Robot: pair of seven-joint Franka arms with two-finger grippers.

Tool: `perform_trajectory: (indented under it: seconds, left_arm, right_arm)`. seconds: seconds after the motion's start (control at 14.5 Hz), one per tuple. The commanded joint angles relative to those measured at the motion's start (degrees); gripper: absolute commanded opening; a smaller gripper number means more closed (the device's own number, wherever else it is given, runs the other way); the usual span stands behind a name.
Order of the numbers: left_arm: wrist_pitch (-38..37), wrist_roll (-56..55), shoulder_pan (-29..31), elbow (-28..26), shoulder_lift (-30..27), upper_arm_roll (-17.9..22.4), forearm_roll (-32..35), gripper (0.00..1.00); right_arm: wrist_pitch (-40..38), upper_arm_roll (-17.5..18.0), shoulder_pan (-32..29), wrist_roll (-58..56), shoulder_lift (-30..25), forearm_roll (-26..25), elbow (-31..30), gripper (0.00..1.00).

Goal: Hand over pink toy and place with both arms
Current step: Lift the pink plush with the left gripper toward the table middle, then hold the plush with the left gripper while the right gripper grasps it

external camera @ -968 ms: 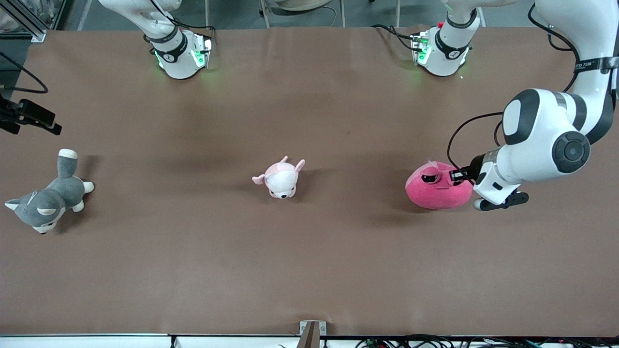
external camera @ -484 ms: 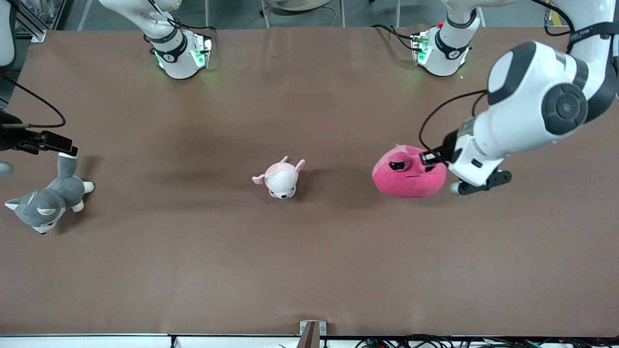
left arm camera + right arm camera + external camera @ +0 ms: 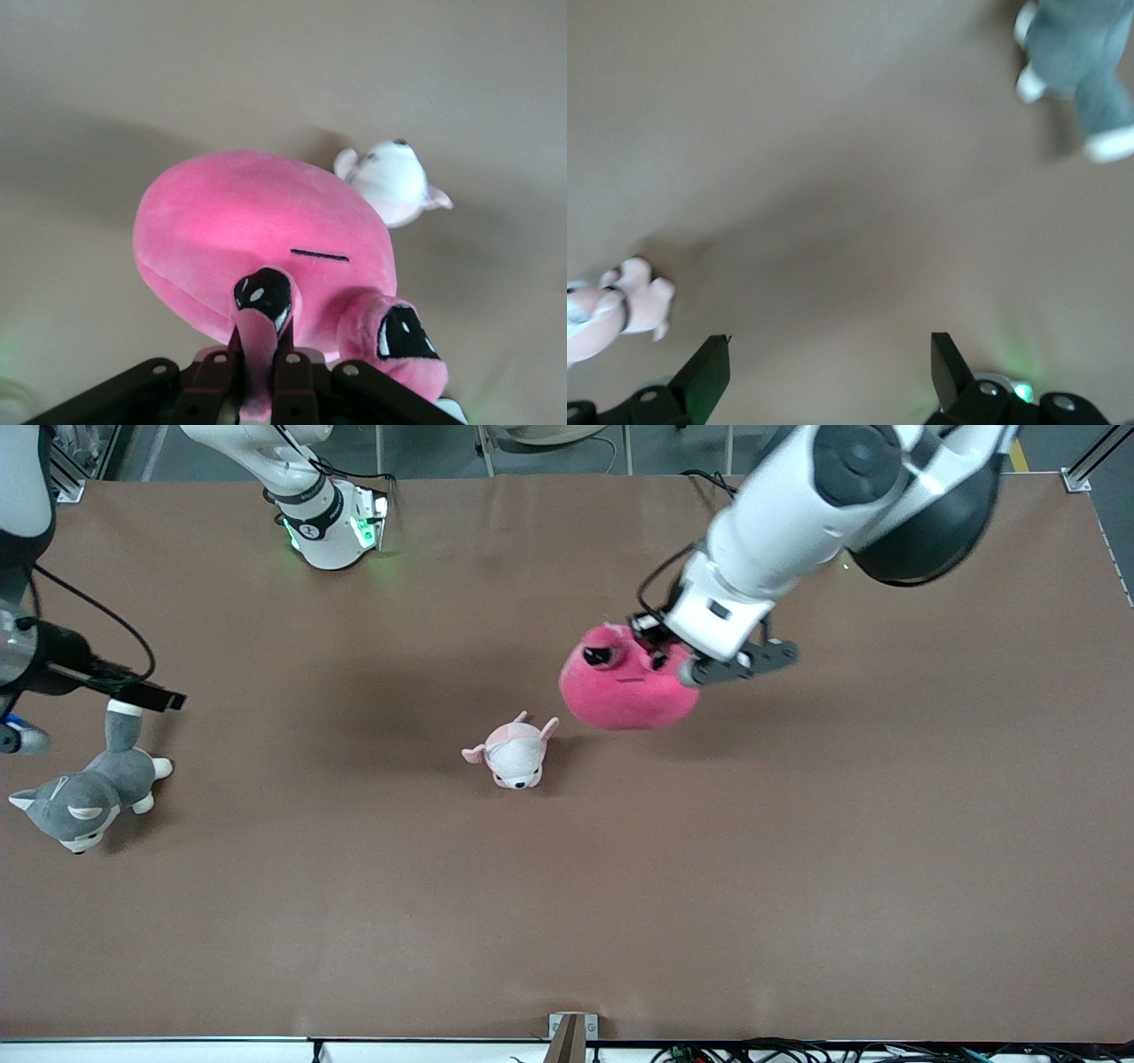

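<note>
Left gripper is pinching the pink toy by the plush near its eye, fingers clenched on it, and carrying it in the air over the table mid-section, above and just beside the puppy. Right gripper is hovering wide open, holding nothing, over the husky at its end.
</note>
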Motion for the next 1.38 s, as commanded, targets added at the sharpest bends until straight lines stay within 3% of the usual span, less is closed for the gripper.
perform_trajectory:
  seconds: [0.0, 0.41, 0.76, 1.31]
  left_arm:
    - [3.96, -4.62, -4.55, 2.36, 1.74, 0.12, -0.35, 0.13]
    - [13.55, -9.73, -12.46, 2.45, 4.99, 0.56, -0.09, 0.13]
    - [16.37, -12.11, -14.32, 2.53, 7.01, 0.65, 0.00, 0.13]
    - [15.93, -12.38, -14.32, 2.45, 6.75, 0.56, 0.00, 0.13]
  right_arm:
    - [-2.02, 0.25, 3.10, 12.22, -3.06, 2.64, -1.00, 1.00]
    - [-0.44, 0.34, 12.42, 30.60, -3.42, 6.60, -1.00, 1.00]
    - [0.96, 0.34, 20.07, 44.14, -5.26, 7.66, -2.84, 1.00]
    - [16.07, 0.34, 33.43, 63.57, -7.73, 7.40, -11.19, 1.00]
